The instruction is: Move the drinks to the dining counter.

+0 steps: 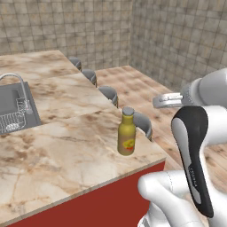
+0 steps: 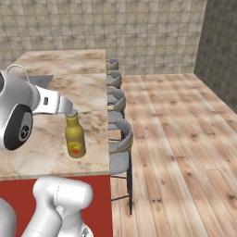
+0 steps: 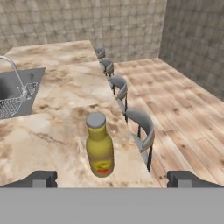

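Note:
One of the drinks, a tall olive-yellow bottle (image 1: 126,135) (image 2: 75,138) (image 3: 100,146) with a grey cap and a red-yellow label, stands upright on the dining counter (image 1: 66,150) (image 2: 44,143) (image 3: 48,140), close to its near right corner. My gripper (image 3: 113,179) is open and holds nothing. Its two dark fingertips (image 3: 43,178) stand wide apart, short of the bottle and on either side of it. In the left base view the hand (image 1: 167,101) hovers above and to the right of the bottle.
An inset steel sink (image 1: 13,111) (image 3: 11,94) with a faucet (image 1: 20,84) and a wire basket lies at the counter's left. Several grey round stools (image 1: 142,124) (image 2: 119,139) (image 3: 140,127) line the counter's right side. Beyond them lies open wood floor (image 2: 171,139), and tiled walls stand behind.

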Tool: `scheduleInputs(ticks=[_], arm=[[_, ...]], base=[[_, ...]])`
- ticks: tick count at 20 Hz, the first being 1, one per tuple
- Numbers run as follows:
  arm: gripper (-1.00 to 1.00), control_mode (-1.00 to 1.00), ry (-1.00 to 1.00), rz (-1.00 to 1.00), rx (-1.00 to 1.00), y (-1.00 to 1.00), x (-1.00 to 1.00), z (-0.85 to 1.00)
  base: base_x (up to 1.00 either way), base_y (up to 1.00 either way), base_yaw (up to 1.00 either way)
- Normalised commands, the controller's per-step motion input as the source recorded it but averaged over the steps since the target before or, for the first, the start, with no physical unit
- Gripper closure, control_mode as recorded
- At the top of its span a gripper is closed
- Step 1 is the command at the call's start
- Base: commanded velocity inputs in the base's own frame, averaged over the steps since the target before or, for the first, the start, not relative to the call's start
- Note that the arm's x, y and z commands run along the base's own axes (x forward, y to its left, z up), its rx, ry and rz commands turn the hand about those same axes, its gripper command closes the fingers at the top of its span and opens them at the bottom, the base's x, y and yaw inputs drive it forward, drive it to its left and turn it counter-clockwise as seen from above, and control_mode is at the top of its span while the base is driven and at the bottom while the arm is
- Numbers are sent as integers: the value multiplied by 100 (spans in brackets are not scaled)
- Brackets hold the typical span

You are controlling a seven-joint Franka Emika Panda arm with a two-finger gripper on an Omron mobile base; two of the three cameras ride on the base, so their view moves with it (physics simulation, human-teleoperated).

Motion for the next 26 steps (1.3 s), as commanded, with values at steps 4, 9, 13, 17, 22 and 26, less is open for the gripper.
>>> scheduleInputs(ticks=[4, 9, 13, 17, 22, 26], arm=[[-100, -100, -2, 0, -13, -18, -37, 0], [-100, -100, -2, 0, -7, -10, -40, 1], [-100, -100, -1, 0, 0, 0, -29, 0], [-100, -100, -1, 0, 0, 0, -27, 0], [-100, -100, 0, 0, 0, 0, -19, 0], [-100, 100, 0, 0, 0, 0, -12, 0]], base=[[0, 0, 0], [0, 0, 0], [0, 0, 0], [0, 0, 0], [0, 0, 0], [-16, 0, 0]])
